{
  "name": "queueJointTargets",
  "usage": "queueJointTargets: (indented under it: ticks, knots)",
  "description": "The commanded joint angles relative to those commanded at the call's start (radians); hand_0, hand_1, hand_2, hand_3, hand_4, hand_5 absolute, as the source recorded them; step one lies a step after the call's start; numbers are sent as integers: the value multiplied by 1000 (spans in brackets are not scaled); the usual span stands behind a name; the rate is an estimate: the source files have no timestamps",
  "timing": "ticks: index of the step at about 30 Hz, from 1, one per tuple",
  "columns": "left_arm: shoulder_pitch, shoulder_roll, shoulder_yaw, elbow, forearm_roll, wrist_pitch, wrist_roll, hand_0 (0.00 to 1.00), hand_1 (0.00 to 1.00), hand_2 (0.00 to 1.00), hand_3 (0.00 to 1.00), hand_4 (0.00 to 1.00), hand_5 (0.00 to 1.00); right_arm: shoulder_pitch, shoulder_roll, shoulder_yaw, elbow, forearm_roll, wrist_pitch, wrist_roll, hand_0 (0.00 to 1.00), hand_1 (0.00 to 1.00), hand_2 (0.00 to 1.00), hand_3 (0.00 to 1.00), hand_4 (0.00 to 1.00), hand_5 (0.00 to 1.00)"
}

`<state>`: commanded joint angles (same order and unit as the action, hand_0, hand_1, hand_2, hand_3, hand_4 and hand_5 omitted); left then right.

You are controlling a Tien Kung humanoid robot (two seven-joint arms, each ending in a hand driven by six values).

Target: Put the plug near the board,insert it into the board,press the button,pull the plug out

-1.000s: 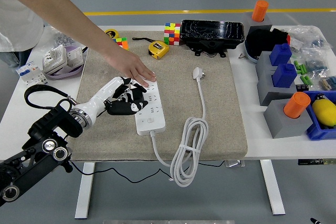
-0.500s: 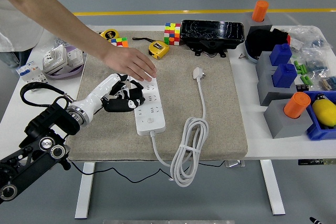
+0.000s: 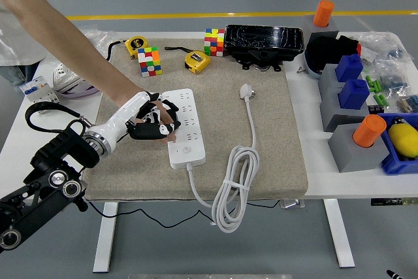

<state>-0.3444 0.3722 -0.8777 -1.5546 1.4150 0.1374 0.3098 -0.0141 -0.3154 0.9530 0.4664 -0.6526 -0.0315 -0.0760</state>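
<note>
- The white plug (image 3: 245, 91) lies flat on the tan mat (image 3: 274, 161), near the middle, with nothing holding it.
- Its white cord (image 3: 251, 129) runs down toward 6 o'clock into a tied loop that hangs over the table's near edge.
- The white power board (image 3: 183, 127) lies at 9 o'clock from the plug, well apart from it.
- The robot's left hand (image 3: 151, 124) sits at the board's left edge, at 9 o'clock from the board. Its black fingers are curled and touch the board's side. I cannot tell if they really grip anything.
- A person's hand (image 3: 163, 126) reaches in from 11 o'clock. It is tucked in with the robot's fingers, right beside the board.
- The right hand does not show.
- At 12 o'clock from the board sit a color cube (image 3: 149, 61) and a yellow tape measure (image 3: 196, 61).
- At 3 o'clock, off the mat, stand gray blocks with orange cylinders (image 3: 369, 131).
</note>
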Motion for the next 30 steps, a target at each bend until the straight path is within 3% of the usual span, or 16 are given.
queueJointTargets:
  ticks: [30]
  knots:
    - [2, -5, 0, 2, -4, -6, -7, 130, 56, 147, 561, 745, 208, -2, 2, 4, 1, 0, -1, 4, 667, 671, 652, 585, 928, 520]
